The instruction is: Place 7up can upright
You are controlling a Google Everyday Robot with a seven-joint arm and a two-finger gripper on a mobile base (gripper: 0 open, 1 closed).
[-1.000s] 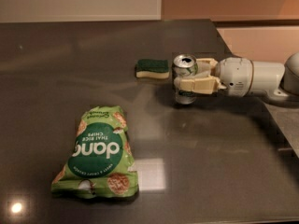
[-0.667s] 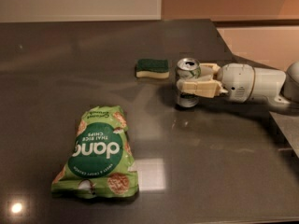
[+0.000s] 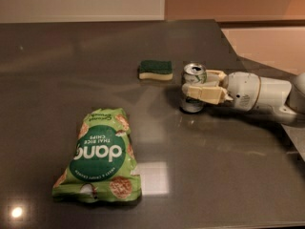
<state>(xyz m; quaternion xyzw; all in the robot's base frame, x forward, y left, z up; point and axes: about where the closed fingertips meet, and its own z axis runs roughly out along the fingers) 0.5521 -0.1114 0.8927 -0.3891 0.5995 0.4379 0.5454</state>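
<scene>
The 7up can (image 3: 194, 80), silver with a green and white label and an opened top, stands upright on the dark table (image 3: 228, 175), right of centre. My gripper (image 3: 195, 84) reaches in from the right and is opening around the can. Its cream near finger (image 3: 205, 93) crosses the can's front. The far finger (image 3: 215, 74) shows behind the can's right side, with its tip hidden by the can. The white wrist (image 3: 248, 90) extends to the right edge of the view.
A green-topped yellow sponge (image 3: 155, 69) lies just left of the can. A large green chips bag (image 3: 99, 157) lies flat at the front left. The table's right edge (image 3: 290, 137) runs diagonally close behind my arm.
The can and my gripper have shifted slightly to the right together. The sponge and the chips bag have not moved.
</scene>
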